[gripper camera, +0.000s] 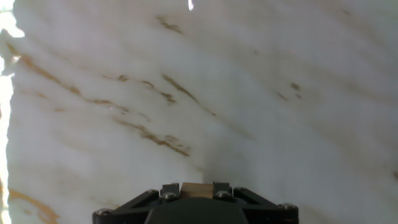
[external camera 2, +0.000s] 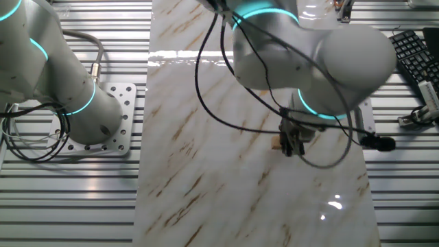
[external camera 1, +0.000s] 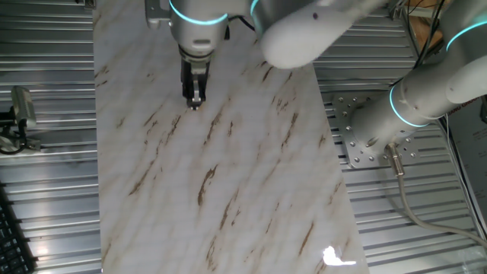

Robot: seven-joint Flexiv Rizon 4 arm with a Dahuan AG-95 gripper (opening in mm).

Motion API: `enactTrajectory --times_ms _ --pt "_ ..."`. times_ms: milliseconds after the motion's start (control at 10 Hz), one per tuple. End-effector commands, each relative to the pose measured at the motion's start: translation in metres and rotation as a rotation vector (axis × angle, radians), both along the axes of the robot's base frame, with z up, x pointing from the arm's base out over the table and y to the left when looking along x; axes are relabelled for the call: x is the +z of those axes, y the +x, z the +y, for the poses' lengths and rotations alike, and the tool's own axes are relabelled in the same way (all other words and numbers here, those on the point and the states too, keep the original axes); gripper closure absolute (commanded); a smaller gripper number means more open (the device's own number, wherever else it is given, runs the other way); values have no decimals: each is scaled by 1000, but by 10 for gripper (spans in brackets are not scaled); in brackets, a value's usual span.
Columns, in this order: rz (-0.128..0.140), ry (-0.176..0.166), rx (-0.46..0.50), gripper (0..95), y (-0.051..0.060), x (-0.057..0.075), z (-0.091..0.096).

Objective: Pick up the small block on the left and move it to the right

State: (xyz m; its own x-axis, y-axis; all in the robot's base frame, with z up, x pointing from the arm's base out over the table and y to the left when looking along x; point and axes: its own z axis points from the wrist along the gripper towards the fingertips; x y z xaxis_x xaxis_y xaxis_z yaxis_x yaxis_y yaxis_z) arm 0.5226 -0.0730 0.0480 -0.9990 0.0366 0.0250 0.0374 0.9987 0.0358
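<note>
The small block (gripper camera: pixel 197 189) is a light-brown wooden cube. In the hand view it sits between my two dark fingers at the bottom edge. In the other fixed view the small block (external camera 2: pixel 277 143) shows as a tan spot right at the fingertips. My gripper (external camera 2: pixel 291 147) points straight down over the marble-patterned board and is shut on the block, lifted above the surface. In one fixed view the gripper (external camera 1: pixel 195 100) is near the board's far left part, and the block is hidden between the fingers.
The marble-patterned board (external camera 1: pixel 228 190) lies on a ribbed metal table. The arm's base plate (external camera 1: pixel 358 137) stands beside the board. A keyboard (external camera 2: pixel 415 51) and a clamp (external camera 1: pixel 19 114) lie off the board's edges. A black cable (external camera 2: pixel 206 82) hangs by the arm.
</note>
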Motion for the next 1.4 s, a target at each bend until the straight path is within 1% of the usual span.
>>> enactTrajectory --times_ms 100,300,500,600,900,1200,1300,1400 --pt "-23 -29 -36 950 -6 -5 12" --pt "-25 -37 -77 950 -10 -5 22" --pt "-28 -46 -101 950 -11 -4 32" --pt "-35 -40 -102 950 -11 -5 33" --pt "-41 -33 -98 950 -11 -8 33" --pt "-51 -30 -98 950 -11 -18 33" --pt "-50 -30 -98 950 -11 -21 33" --pt "-27 -34 -95 950 -11 -21 33"
